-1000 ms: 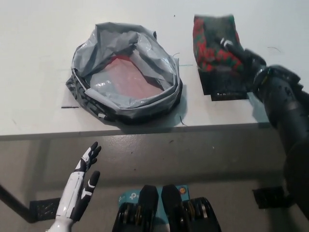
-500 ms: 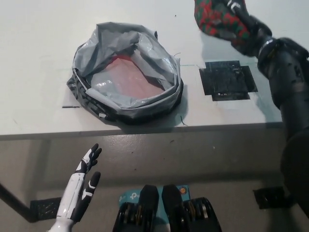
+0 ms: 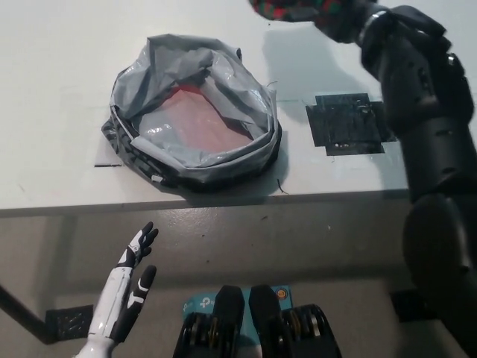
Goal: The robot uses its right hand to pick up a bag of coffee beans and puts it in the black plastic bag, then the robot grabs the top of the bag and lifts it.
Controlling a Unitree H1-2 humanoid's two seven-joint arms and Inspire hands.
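White desk with tape marks, grey floor below

The flat white desk fills the upper part of the view, its front edge running across the middle. A square patch of black tape lies on it toward the right, near the front edge. A short black tape line marks the surface at the left. On the floor at the lower left lies a small black textured pad, with a dark slanted bar just beside it.

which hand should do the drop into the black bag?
Right. The right hand already holds the coffee bag aloft at the picture's top edge, behind the open black bag. The left hand hangs open below the table edge, holding nothing.
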